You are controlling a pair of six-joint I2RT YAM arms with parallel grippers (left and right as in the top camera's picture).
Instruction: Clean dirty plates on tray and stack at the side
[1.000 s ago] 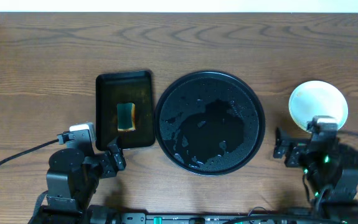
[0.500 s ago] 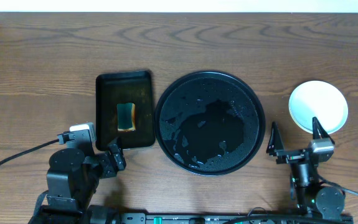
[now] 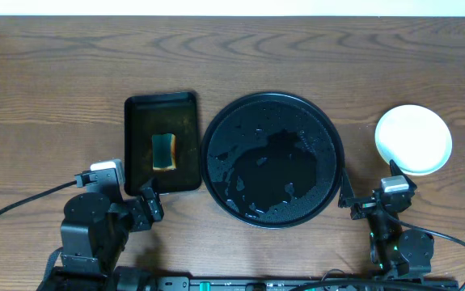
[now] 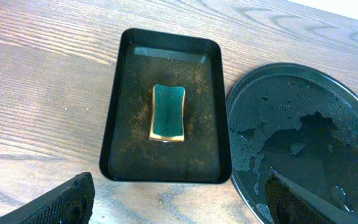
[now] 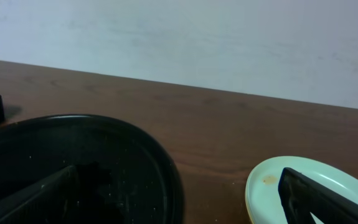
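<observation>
Plates [image 3: 414, 139] beside tray [image 3: 242, 115], rims apart, right hand [image 3: 368, 196] spread near both edges

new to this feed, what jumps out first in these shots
The big round black tray sits mid-table, wet and bare of plates. Left of it a green sponge lies in a smaller rectangular tray; to its right lies a pale plate.

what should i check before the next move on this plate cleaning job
1. Tray free of plates: ok, just wet.
2. Plates on table right of tray: ok.
3. All three in the stack: cannot tell.
4. Sponge in small tray: ok.
5. Left jaws open, empty: ok.
6. Right jaws open, empty: ok.
</observation>
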